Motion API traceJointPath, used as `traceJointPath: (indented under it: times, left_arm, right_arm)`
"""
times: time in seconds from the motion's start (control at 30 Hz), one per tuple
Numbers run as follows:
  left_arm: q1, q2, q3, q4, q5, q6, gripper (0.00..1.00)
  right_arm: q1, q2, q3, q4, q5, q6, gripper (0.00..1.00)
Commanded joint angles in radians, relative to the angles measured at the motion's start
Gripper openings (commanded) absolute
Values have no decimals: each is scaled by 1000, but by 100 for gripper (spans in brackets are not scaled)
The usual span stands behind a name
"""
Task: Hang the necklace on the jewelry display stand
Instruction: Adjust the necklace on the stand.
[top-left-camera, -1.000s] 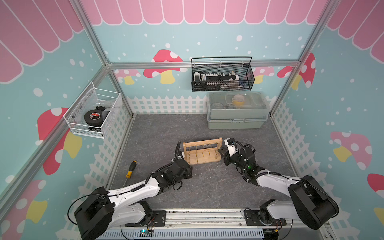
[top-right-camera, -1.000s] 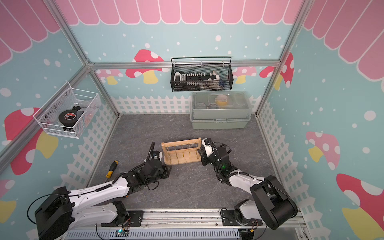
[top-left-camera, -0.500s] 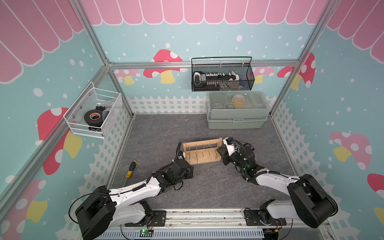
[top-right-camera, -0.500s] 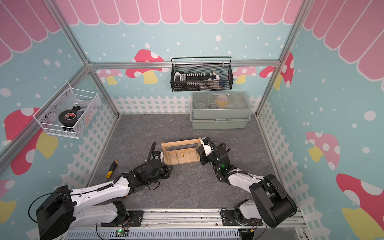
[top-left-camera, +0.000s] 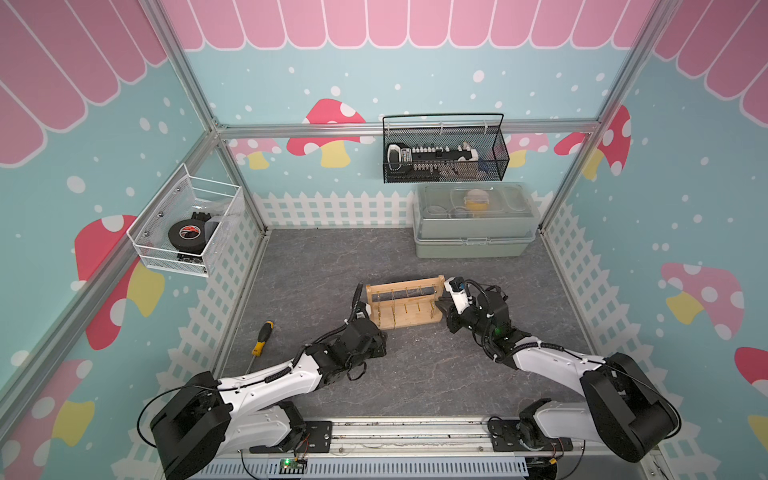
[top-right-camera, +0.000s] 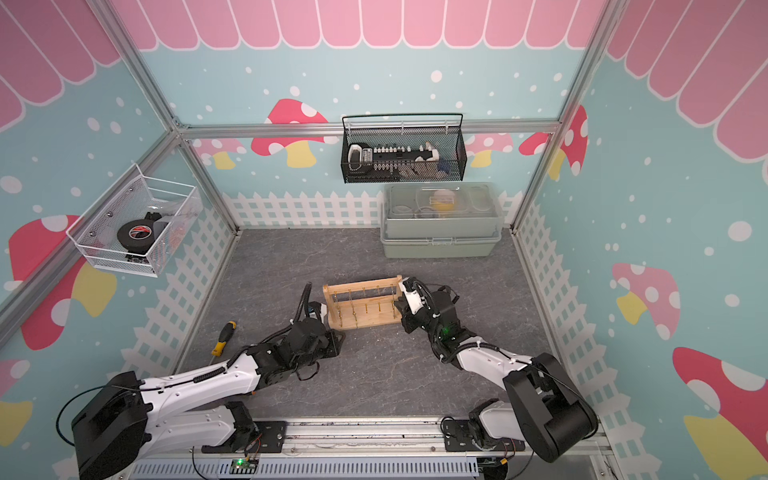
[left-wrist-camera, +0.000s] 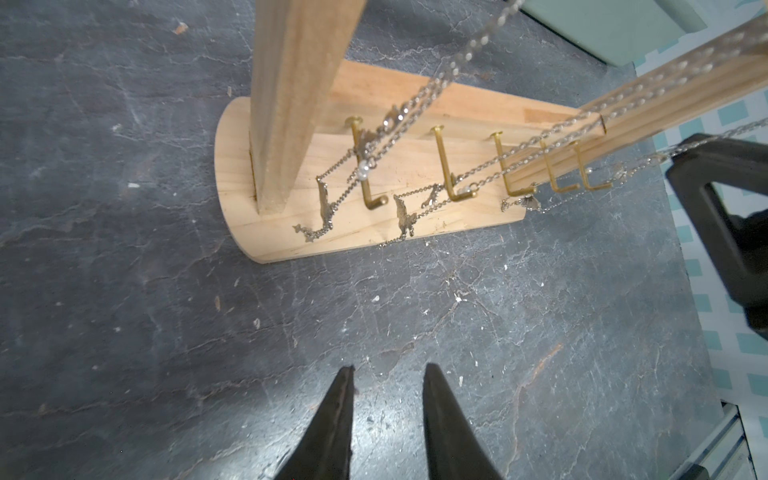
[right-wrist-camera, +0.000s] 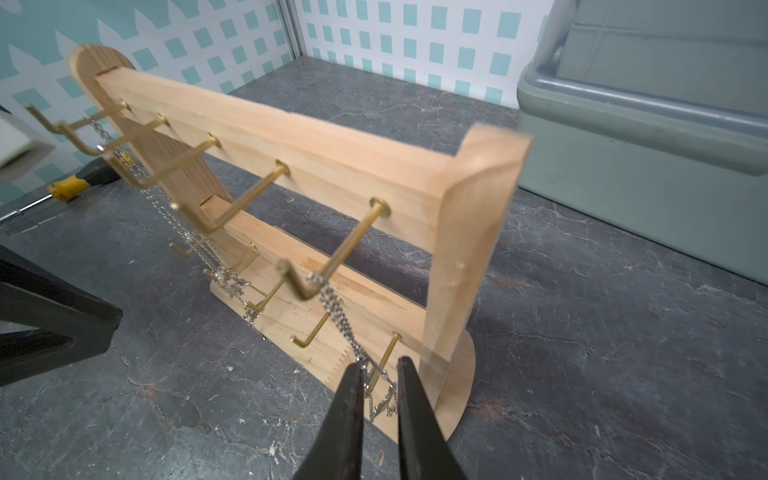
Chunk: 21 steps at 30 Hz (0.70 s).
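The jewelry display stand stands upright mid-table, a light wooden rack with gold hooks. A silver necklace hangs from the end hook, on the side toward my right arm. Its lower end and pendant lie between the tips of my right gripper, whose jaws stand narrowly apart around the chain, with a gap showing. Other chains hang from hooks farther along. My left gripper is open and empty, low over the mat before the stand's other end.
A grey-green lidded box sits behind the stand at the back right. A yellow-handled screwdriver lies by the left wall. A black wire basket and a white basket with tape hang on the walls.
My right gripper's jaws have narrowed a little around the chain. Both arms and the stand have hardly moved.
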Motion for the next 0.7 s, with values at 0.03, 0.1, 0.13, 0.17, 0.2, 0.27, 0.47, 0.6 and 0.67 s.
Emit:
traceJointPath:
  times: [0.03,0.1,0.13,0.17,0.2,0.27,0.47,0.6,0.67]
  left_arm:
    - [-5,-4,29,-7,-29,4,29]
    - [-5,-6,28,-8,-28,5,29]
    - [-5,-7,29,-7,-29,5,29]
    - [-6,-9,26,-9,-32,6,29]
    - [-5,-10,27,-12,-35,6,29]
    - [-5,-14,28,-16,-42,10,29]
    - [-3,-14,31,-21,-44,15,29]
    - [-4,-23,32,-31,-49,13,29]
    - [-3,-28,32,-36,-53,15,29]
  right_arm:
    - [8,37,33,52,-12,-13,16]
    - [8,38,33,61,-21,-13,15]
    - [8,38,31,62,-26,-13,15]
    - [7,39,31,63,-32,-14,16]
    - [7,38,30,63,-40,-15,16]
    - [7,42,27,67,-47,-16,16]
    - [8,89,28,124,-51,3,15]
    - [7,92,27,141,-30,4,13]
    - [7,89,26,140,-30,2,11]
